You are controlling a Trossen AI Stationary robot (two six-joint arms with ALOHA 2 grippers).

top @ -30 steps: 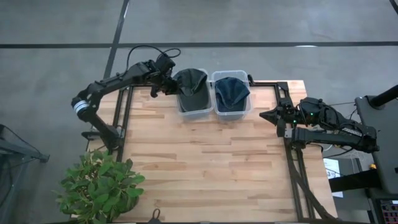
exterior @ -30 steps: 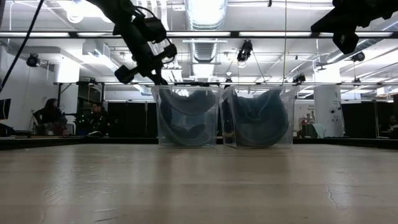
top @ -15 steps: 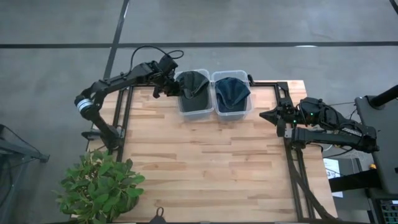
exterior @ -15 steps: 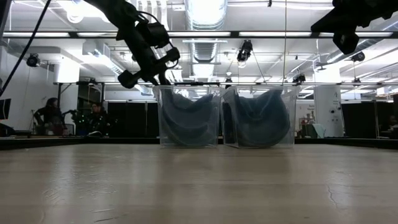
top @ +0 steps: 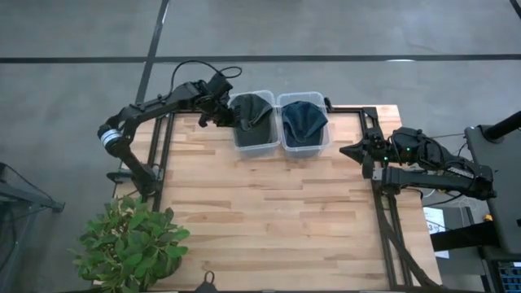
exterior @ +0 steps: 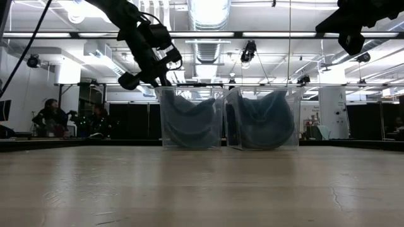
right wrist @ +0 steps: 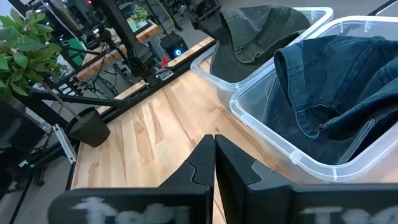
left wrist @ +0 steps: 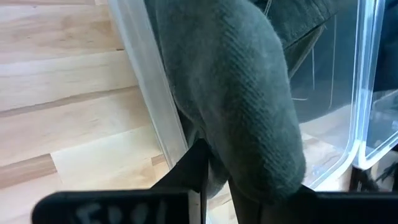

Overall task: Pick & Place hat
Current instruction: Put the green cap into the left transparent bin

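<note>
The left tool [top: 230, 115] sits at the bin's [top: 254, 143] rim, fingers slightly parted around the grey-green hat [top: 254, 110]. Pulling away, a finger could snag the fabric and drag it out. The right tool [top: 348, 151] waits closed.

Grey-green hat [top: 251, 109], blue denim hat [top: 303, 119], clear bins [top: 259, 147].

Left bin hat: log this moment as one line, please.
left gripper: at left bin rim, touching grey hat | right gripper: shut, idle | blue hat: right bin
</note>
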